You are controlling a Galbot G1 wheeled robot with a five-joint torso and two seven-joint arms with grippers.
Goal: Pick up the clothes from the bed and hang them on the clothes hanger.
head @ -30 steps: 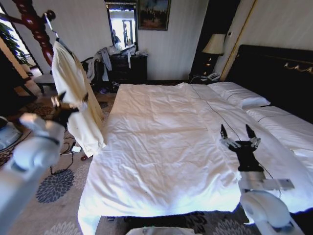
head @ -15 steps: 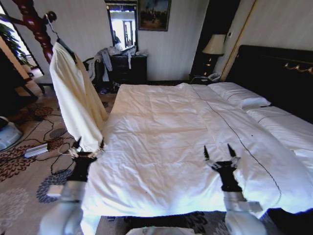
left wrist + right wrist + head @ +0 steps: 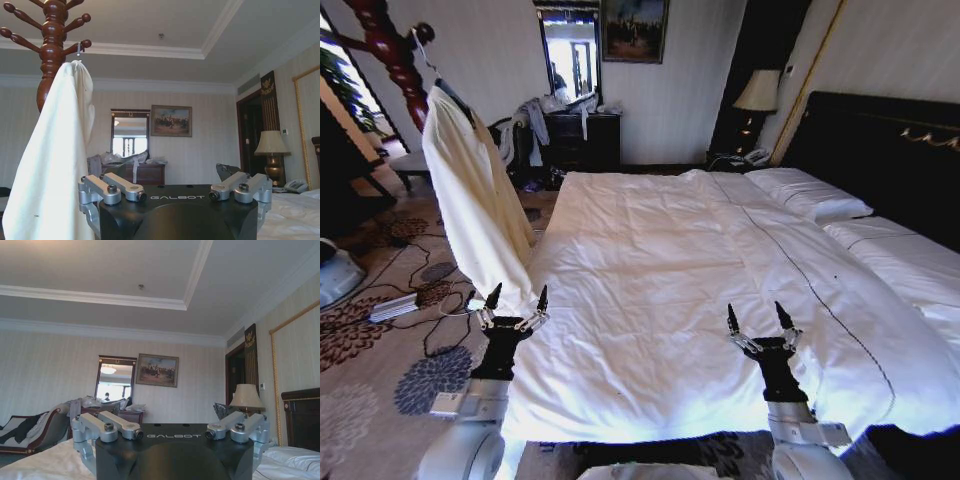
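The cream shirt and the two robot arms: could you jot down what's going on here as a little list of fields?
shirt: the clothes hang beside the bed, on the clothes hanger
hanger: hooked on the red-brown coat stand
bed: the bed has a white duvet with no shirt on it; white pillows by the black headboard
left gripper: left gripper open, holding nothing, at the shirt's lower hem near the bed's edge
right gripper: right gripper open, holding nothing, over the duvet
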